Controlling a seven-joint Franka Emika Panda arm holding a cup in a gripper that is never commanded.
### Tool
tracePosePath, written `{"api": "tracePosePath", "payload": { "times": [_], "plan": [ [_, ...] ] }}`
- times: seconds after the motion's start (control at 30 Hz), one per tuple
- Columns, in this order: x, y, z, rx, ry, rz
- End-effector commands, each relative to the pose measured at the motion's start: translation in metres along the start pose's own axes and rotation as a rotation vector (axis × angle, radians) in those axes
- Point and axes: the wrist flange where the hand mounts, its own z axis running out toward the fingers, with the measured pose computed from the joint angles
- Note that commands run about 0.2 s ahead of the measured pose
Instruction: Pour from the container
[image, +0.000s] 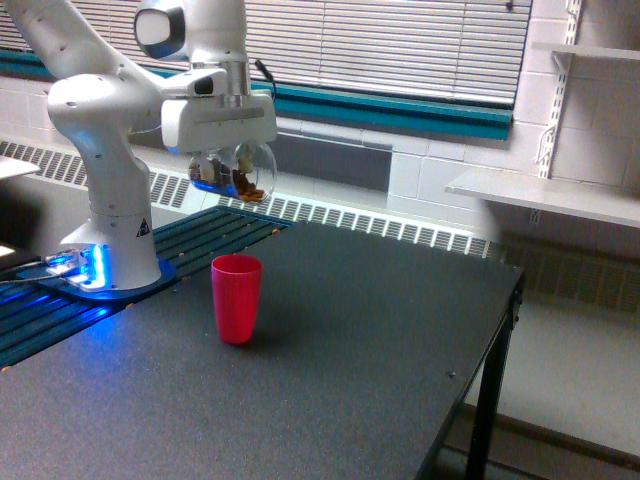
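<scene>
A red cup (237, 297) stands on the dark table (350, 380); above and behind it, the gripper (226, 160) pinches the clear container (240, 172) of brown bits. It looks light, rigid and slippery, best gripped around its sides.

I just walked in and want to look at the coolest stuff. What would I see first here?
First the big white robot arm at the exterior view's left, its base glowing blue. Its gripper holds a clear cup with brown bits inside, up in the air. Below it a bright red cup stands upright on the dark table.
</scene>
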Motion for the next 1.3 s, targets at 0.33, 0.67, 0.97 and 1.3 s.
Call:
{"api": "tracePosePath", "payload": {
  "times": [0.33,0.67,0.97,1.3],
  "plan": [
    [-0.012,0.007,0.028,-0.059,-0.096,-0.026],
    [-0.035,-0.007,0.030,-0.077,-0.148,-0.049],
    [-0.033,-0.003,0.039,-0.110,-0.162,-0.036],
    [-0.027,0.003,0.045,-0.131,-0.157,-0.005]
  ]
}}
